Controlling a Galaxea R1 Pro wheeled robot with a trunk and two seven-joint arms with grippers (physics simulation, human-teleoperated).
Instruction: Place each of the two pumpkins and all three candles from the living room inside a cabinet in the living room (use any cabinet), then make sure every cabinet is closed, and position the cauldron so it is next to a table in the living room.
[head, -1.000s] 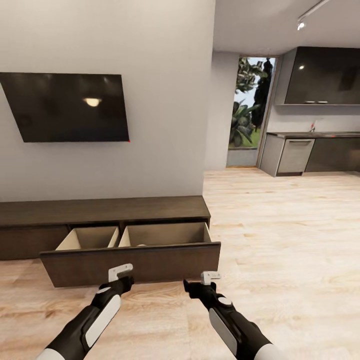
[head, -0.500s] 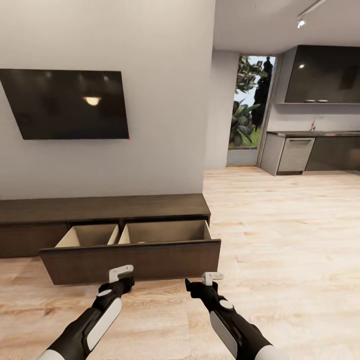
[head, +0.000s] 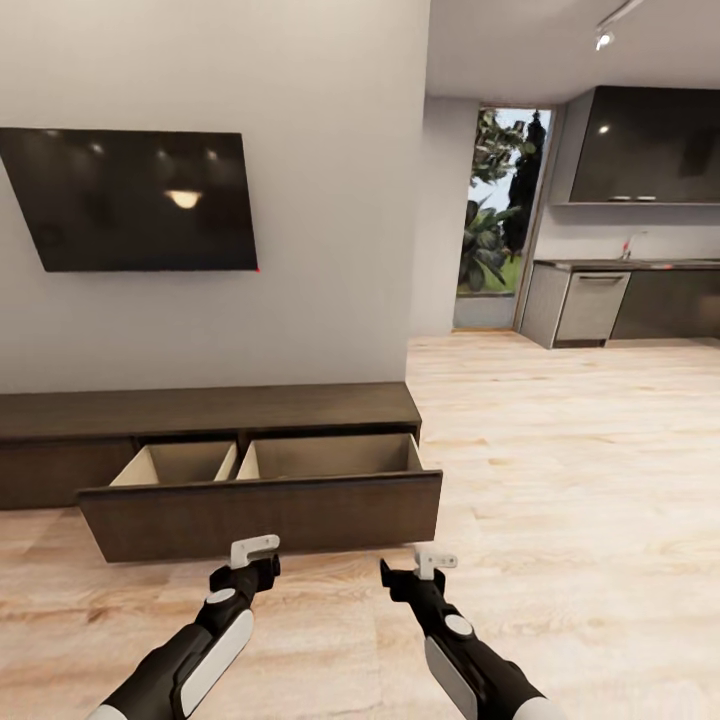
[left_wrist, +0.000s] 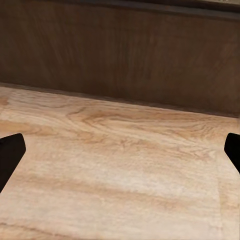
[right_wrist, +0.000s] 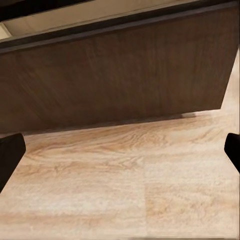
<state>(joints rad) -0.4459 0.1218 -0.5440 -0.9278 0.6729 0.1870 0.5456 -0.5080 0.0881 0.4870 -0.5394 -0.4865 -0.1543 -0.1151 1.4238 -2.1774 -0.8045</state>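
The long low dark-brown cabinet (head: 200, 410) stands against the wall, its right-hand drawer pulled out. The drawer front (head: 260, 515) hides whatever lies inside; only the beige inner walls of two compartments show. My left gripper (head: 254, 548) and right gripper (head: 435, 558) hover low over the floor just in front of that drawer front, apart from it. Both are open with nothing between the fingers. In the left wrist view the drawer front (left_wrist: 120, 55) is close ahead. In the right wrist view the drawer front (right_wrist: 120, 75) and its end show, above bare floor. Pumpkins, candles, cauldron and table are out of view.
A black TV (head: 140, 200) hangs on the wall above the cabinet. To the right, light wood floor (head: 580, 480) runs toward a kitchen counter (head: 620, 300) and a glass door (head: 495, 220).
The whole picture has shifted slightly upward, so the camera has moved. Both grippers sit a little lower and further right in the view, slightly farther from the drawer front.
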